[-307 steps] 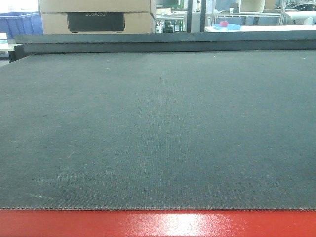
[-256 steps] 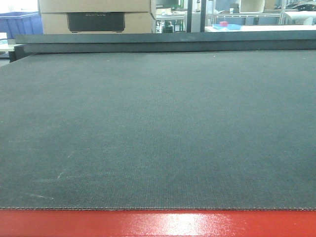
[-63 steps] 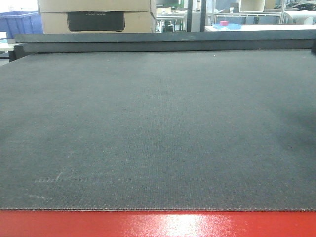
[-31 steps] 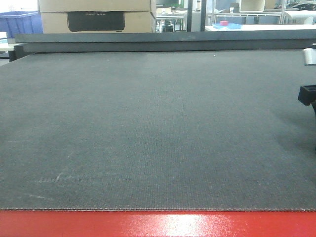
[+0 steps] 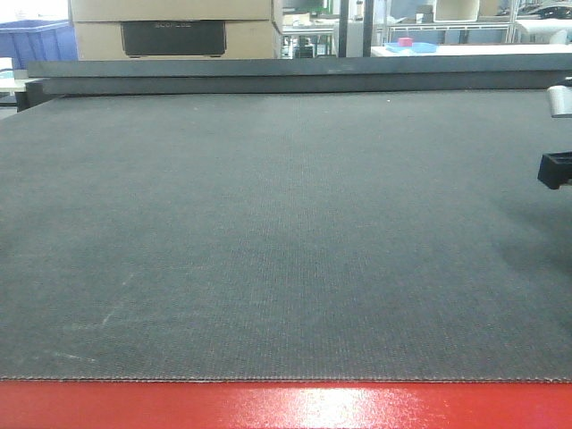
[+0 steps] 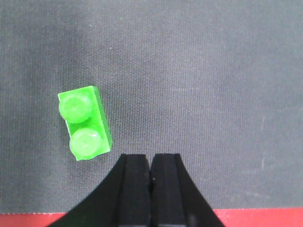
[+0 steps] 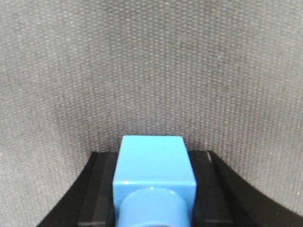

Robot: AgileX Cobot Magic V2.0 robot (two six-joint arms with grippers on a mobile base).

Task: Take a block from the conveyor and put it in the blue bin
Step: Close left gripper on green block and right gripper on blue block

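Far back on the left, stacked cardboard boxes [image 5: 170,22], the lower with a dark panel. Rightward, a dark upright post [image 5: 342,27], white counter [image 5: 483,51], pale metal racking [image 5: 512,25]. Bright window [image 5: 31,9] top left.

We count one conveyor [image 5: 286,232] with one red frame [image 5: 286,407] along its near edge.

Blocks, two: one green block [image 6: 85,124], one blue block [image 7: 154,163].

Grippers, two: left gripper [image 6: 150,163], right gripper [image 7: 154,157].

At the far left we count two stacked cardboard boxes, upper box [image 5: 170,9] and lower box [image 5: 98,42], and one blue crate [image 5: 36,43].
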